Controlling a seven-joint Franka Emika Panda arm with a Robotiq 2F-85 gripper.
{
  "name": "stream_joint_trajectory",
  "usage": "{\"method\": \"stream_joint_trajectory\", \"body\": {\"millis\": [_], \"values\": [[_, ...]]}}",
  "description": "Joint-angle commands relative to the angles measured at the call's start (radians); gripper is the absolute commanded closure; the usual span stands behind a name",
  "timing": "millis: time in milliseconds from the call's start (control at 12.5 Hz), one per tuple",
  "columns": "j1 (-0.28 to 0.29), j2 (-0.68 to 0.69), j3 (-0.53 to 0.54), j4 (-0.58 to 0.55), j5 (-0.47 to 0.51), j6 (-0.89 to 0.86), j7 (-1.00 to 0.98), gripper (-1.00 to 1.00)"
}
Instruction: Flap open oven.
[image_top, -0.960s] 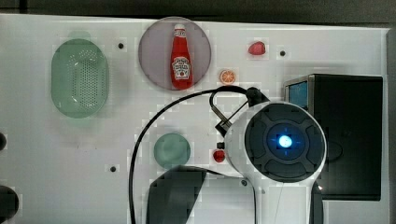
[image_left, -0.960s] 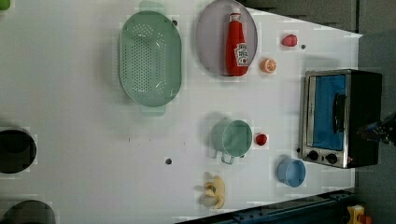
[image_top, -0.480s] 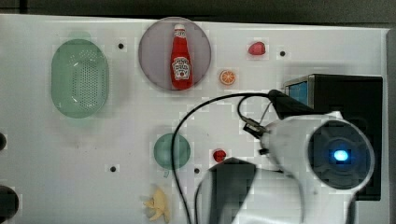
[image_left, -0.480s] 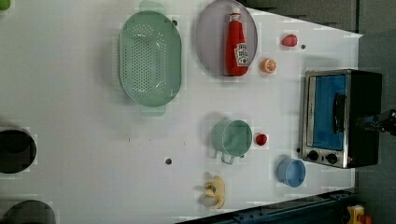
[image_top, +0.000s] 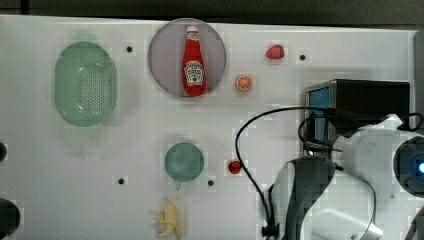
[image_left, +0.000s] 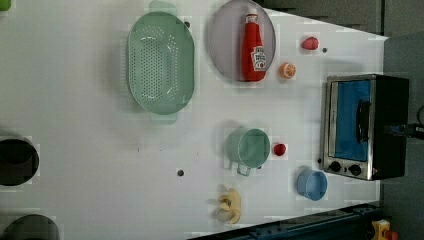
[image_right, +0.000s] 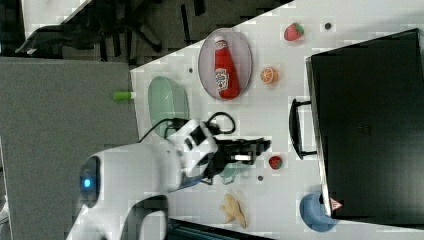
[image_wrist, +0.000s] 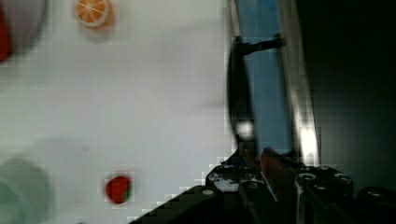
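Claw (image_right: 265, 145) w/ fingers nearly pressed together, holding nothing, sits near oven (image_right: 367, 125) handle (image_right: 295, 129); hook the bar & pull down slow.

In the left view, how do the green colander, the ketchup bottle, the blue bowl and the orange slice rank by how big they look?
Largest to smallest as they look in the left view:
1. green colander
2. ketchup bottle
3. blue bowl
4. orange slice
All four sit on the same white table, so nearness to the camera changes little.
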Motion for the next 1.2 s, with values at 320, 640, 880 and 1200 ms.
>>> {"method": "stream_joint_trajectory", "body": {"millis": [320, 640, 880, 1200], "values": [[-0.003, 0.11, -0.049, 0.009, 0.005, 0.072, -0.149, 0.65], [-0.003, 0.185, -0.046, 0.009, 0.008, 0.152, -0.149, 0.65], [-0.001, 0.241, -0.033, 0.009, 0.024, 0.191, -0.146, 0.65], [0.005, 0.271, -0.023, 0.009, 0.022, 0.205, -0.146, 0.65]]}}
